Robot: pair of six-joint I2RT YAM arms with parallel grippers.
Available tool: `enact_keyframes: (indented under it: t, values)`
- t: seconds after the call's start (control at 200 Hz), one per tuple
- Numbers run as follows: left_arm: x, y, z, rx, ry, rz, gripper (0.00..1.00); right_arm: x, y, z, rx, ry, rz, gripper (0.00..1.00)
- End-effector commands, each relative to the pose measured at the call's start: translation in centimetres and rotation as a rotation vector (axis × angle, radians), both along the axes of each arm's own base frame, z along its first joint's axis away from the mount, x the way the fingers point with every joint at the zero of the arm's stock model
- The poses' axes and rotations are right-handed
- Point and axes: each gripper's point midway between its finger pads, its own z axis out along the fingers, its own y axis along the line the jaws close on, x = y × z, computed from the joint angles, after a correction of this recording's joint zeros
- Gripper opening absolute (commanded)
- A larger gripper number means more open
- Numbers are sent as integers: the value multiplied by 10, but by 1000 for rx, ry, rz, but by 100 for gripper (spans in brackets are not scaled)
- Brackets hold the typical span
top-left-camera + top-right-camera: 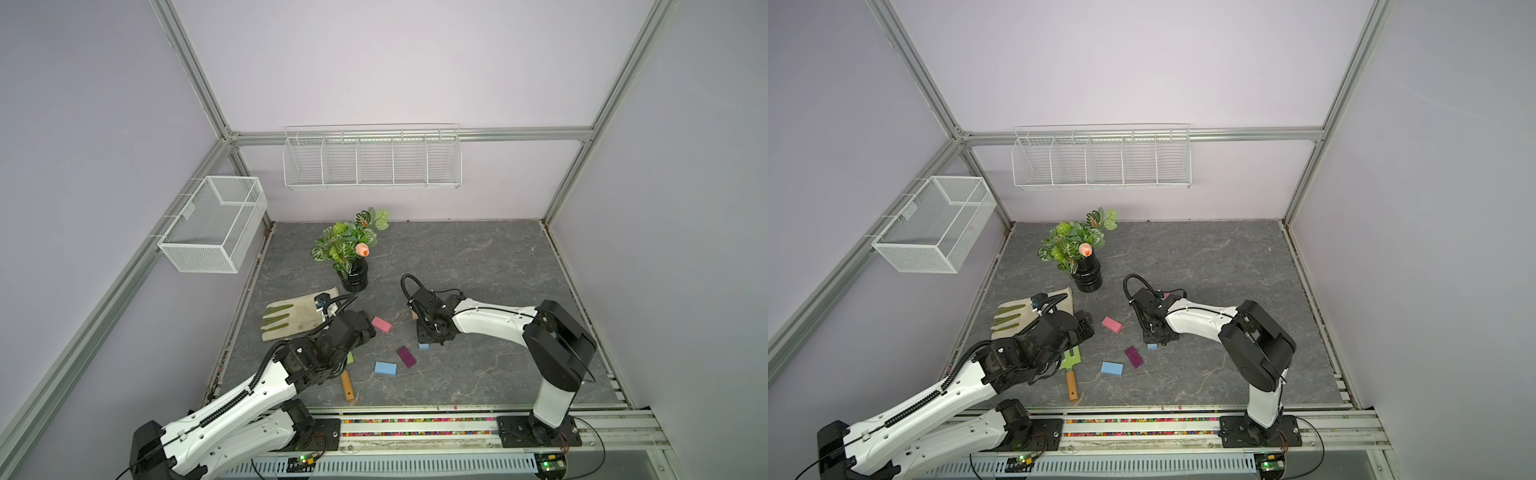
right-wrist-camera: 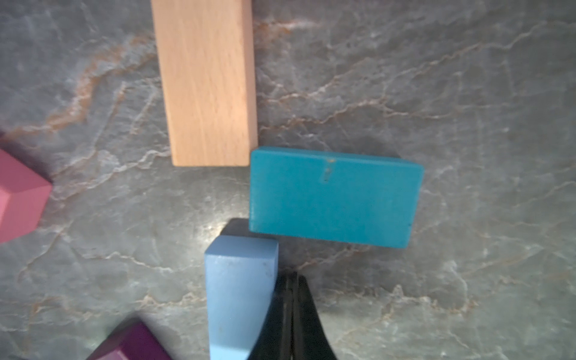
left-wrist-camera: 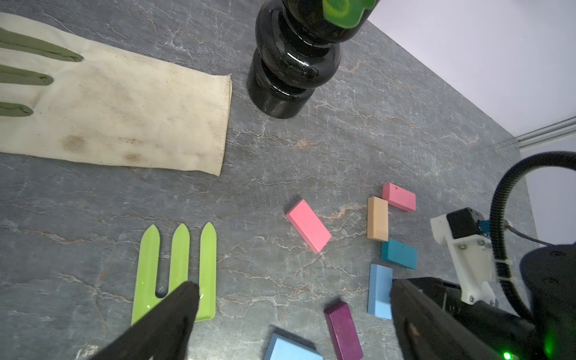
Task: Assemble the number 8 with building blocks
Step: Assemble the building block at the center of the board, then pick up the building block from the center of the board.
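Right gripper (image 2: 292, 282) is being held clenched with nothing between its jaws, its fingers pressed together just beside the long side of a light blue block (image 2: 240, 290). Whether contact is being made cannot be told. This is being shown closely only in the right wrist view, where that block's end is being seen near one corner of the teal block (image 2: 335, 196) and the tan block (image 2: 207, 81) is ending at another corner.

In both top views this group is being hidden largely under the right arm. The whole of it is being revealed only in the left wrist view, where a pink block (image 3: 399, 197) is also being seen at the tan block's far end.

In both top views a second pink block (image 1: 381, 324), the dark purple block (image 1: 406, 356) and a second light blue block (image 1: 385, 368) are being shown lying apart on the grey table (image 1: 478, 257), between the arms.

Left gripper (image 1: 368, 330) is being held released and empty near the second pink block. Its spread is being shown only by the left wrist view, where one finger (image 3: 174, 311) is being seen far to one side, over the green tines of the garden fork (image 3: 177, 258). The fork's wooden handle is being shown only from above. A glove (image 3: 124, 109) and a black vase (image 3: 290, 68) are being seen beyond.
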Motion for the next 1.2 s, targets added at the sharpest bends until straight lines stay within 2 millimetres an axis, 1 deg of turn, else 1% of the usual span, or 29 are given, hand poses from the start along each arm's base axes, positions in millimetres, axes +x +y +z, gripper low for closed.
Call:
enact_keyframes:
  t: [0.0, 0.06, 0.23, 0.41, 0.545, 0.725, 0.78, 0.81, 0.855, 0.905, 0.94, 0.99, 1.01, 1.035, 1.085, 1.13, 1.195]
  values:
    - [0, 4, -1, 13, -11, 8, 100, 4, 6, 1, 18, 5, 4, 7]
    - [0, 4, -1, 13, -11, 9, 100, 4, 8, 1, 31, 3, 12, 7]
    - [0, 4, -2, 14, -9, 8, 100, 6, 8, 1, 12, 6, 15, 7]
    - [-1, 5, 0, 15, -14, 8, 100, 8, 3, 8, -1, -14, 0, 7]
    - [0, 6, 0, 15, -15, 11, 100, 10, -5, 24, -13, -54, -11, 7]
    - [0, 6, 1, 9, -18, 11, 100, 10, -16, 54, -5, -114, -20, 10]
    - [0, 5, 2, 6, -19, 9, 100, 9, -19, 65, 8, -140, -23, 12]
    - [0, 5, 3, 7, -22, 6, 100, 9, -21, 72, 16, -156, -22, 14]
    - [0, 4, 3, 4, -22, 4, 100, 8, -23, 81, 35, -178, -17, 26]
    - [0, 4, 4, 3, -21, 2, 100, 7, -24, 92, 53, -206, -5, 37]
    - [0, 4, 4, 4, -22, 1, 100, 6, -27, 99, 58, -223, -3, 46]
    - [0, 4, 5, 6, -22, 1, 100, 4, -32, 106, 58, -242, 6, 58]
    - [-1, 4, 5, 4, -21, -1, 100, 3, -33, 108, 56, -246, 17, 65]
    - [-1, 4, 6, 5, -21, -3, 100, 1, -35, 109, 48, -247, 21, 70]
    - [-1, 4, 7, 6, -21, -3, 100, -2, -41, 110, 31, -249, 20, 74]
    - [-1, 5, 8, 11, -21, -3, 100, -6, -42, 107, 35, -242, 34, 75]
    - [-1, 6, 8, 20, -20, 1, 100, -12, -43, 99, 43, -221, 35, 72]
